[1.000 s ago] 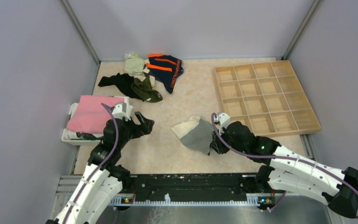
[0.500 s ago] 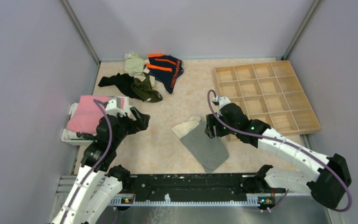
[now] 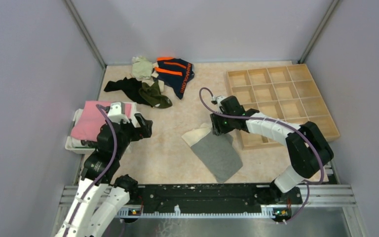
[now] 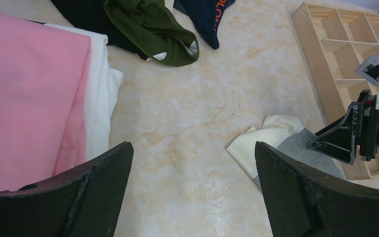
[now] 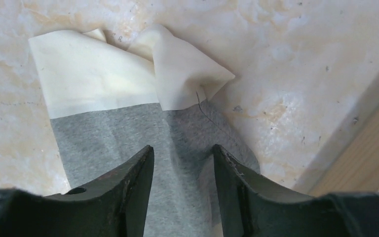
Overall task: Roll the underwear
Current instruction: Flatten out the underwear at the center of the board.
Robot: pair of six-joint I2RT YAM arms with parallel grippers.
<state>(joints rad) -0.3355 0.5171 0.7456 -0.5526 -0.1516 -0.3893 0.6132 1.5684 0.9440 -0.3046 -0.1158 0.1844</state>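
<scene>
Underwear (image 3: 218, 154), grey, lies flat just left of the wooden tray (image 3: 301, 140). It is light, limp and likely to bunch; grasp the cream waistband (image 5: 103, 74) edge. Right gripper (image 5: 182, 158) hovers above it, jaws parted, empty. Left gripper (image 4: 192, 148) is spread wide, empty.

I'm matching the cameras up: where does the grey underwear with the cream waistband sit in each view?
Top external: the grey underwear lies flat at table centre.
Left wrist: right of centre, low.
Right wrist: fills the middle of the picture.
Shared landmark: the wooden compartment tray, to its right in all three.
</scene>
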